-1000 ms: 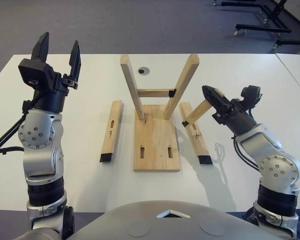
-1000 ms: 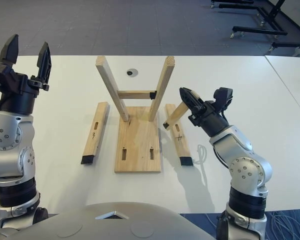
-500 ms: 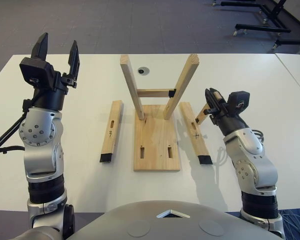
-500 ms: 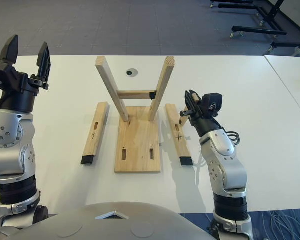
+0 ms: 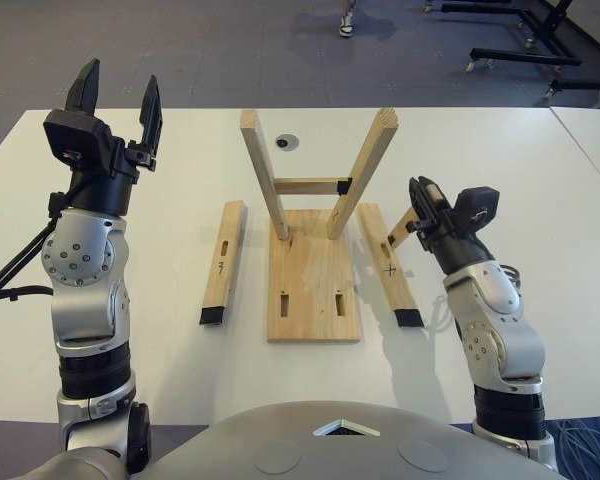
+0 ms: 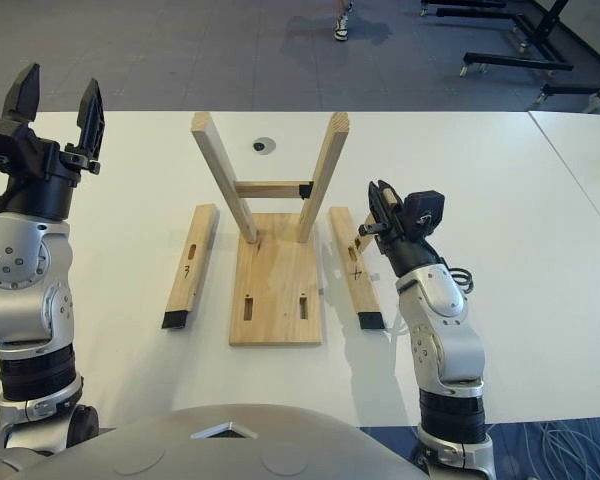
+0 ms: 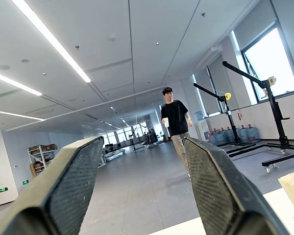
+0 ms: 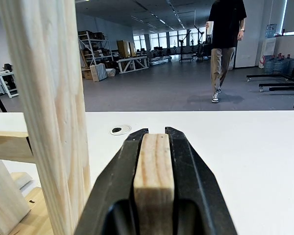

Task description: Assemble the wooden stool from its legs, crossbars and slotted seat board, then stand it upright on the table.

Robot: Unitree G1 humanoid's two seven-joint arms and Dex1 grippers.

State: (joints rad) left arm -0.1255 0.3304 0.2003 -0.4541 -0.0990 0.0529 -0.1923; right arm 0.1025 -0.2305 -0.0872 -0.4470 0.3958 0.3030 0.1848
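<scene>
The slotted seat board lies flat mid-table. Two legs stand in its far slots, joined by a crossbar. One loose leg lies left of the board, another lies to its right. My right gripper hovers just right of that leg, shut on a short crossbar that slants down toward it; in the right wrist view the crossbar sits between the fingers beside the standing leg. Raised above the table's left side, my left gripper is open and holds nothing.
A round cable hole sits in the table behind the standing legs. A loose cable lies by my right arm. Another table adjoins on the right. Wheeled stands are on the floor beyond.
My right arm has pulled in toward the loose right leg and turned its wrist, swinging the held crossbar steeper. The left arm has barely moved.
</scene>
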